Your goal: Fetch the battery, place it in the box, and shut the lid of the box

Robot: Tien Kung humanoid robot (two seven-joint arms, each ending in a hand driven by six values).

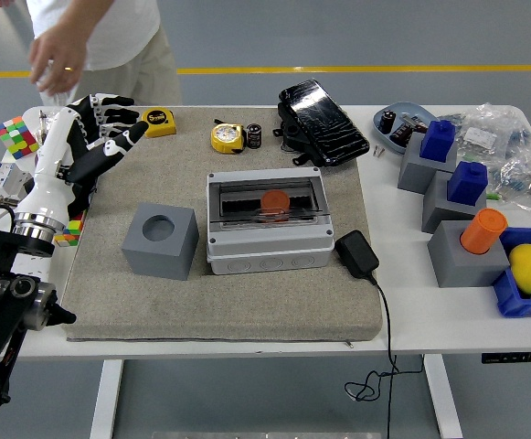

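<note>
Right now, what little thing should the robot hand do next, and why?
Probably just settle the left hand at the table's left side. The orange battery already lies inside the grey box, and the clear lid looks shut over it, so nothing seems left to do.

A white table (pixel 430 320) carries a grey felt mat (pixel 228 293) over its middle. At the mat's centre sits a grey box (pixel 267 224), with a grey block (pixel 160 240) just beside it at 9 o'clock and a black charger (pixel 357 255) at 3 o'clock. At 12 o'clock lie 2 yellow tape measures (pixel 227 137) and a black case (pixel 323 123). Off the mat at 3 o'clock stand 3 grey blocks (pixel 461 249) and a blue tray (pixel 517 297). At 9 o'clock lie a colour cube (pixel 15 136) and a white power strip (pixel 33 261).
</note>
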